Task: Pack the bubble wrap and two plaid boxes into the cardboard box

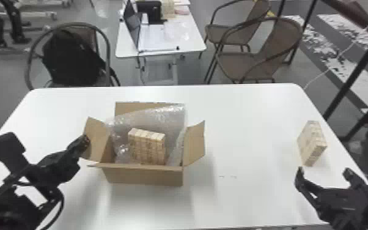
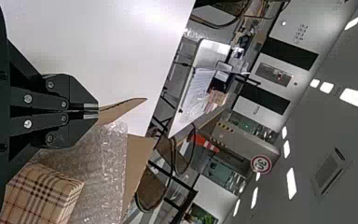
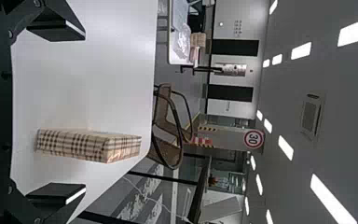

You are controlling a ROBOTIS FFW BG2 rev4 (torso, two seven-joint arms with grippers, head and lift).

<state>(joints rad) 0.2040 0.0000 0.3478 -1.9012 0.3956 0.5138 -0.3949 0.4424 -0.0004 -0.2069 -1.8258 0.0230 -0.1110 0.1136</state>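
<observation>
White table (image 1: 247,122), open cardboard box (image 1: 143,176), plaid box (image 1: 310,143) near right edge

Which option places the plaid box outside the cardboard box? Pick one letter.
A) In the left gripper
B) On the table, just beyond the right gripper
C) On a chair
B: the plaid box stands on the white table, just beyond the right gripper's open fingers.

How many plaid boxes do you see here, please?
2. One plaid box is inside the cardboard box, amid bubble wrap; the other plaid box stands near the table's right edge. The wrap could hide more.
</observation>
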